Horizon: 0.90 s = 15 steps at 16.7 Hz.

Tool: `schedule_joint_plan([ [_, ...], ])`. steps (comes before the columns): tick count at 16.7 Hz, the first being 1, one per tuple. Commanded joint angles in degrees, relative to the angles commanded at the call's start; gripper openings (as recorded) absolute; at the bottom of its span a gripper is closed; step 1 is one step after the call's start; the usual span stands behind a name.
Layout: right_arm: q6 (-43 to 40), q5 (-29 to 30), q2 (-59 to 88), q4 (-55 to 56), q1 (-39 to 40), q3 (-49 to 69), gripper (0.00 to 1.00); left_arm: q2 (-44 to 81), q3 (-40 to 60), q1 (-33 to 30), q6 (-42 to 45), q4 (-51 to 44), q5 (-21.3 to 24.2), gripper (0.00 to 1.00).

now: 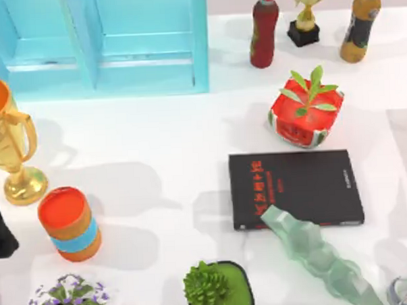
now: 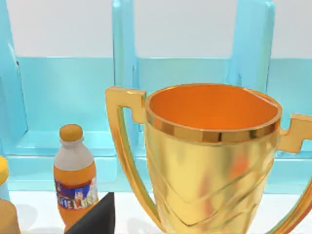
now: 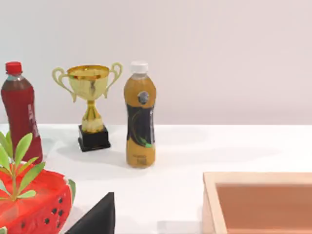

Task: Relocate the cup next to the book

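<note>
Black book (image 1: pixel 296 188), red lettering, lying flat

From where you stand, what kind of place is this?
Probably a rendered tabletop test scene, not a real room: a plain white table holds unrelated props, such as a gold trophy, a black book and a turquoise shelf unit.

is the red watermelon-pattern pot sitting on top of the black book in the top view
No, the pot stands on the white table just beyond the book's far edge, with a strip of table between them.
</note>
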<state>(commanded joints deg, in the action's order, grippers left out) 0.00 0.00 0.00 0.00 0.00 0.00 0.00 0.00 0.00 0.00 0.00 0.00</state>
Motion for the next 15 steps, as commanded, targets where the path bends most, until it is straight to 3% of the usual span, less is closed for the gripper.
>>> schedule_joint_plan([
  [4,0.0,0.0,0.0,0.0,0.0,0.0,1.0,1.63,1.57,0.17,1.68,-1.05,-0.2,1.0],
  [7,0.0,0.0,0.0,0.0,0.0,0.0,1.0,8.36,7.52,1.07,8.6,-5.14,-0.78,1.0],
  [11,0.0,0.0,0.0,0.0,0.0,0.0,1.0,24.45,20.15,4.17,26.28,-14.82,-1.56,1.0],
  [15,0.0,0.0,0.0,0.0,0.0,0.0,1.0,45.21,34.35,9.6,51.5,-27.68,-1.98,1.0],
])
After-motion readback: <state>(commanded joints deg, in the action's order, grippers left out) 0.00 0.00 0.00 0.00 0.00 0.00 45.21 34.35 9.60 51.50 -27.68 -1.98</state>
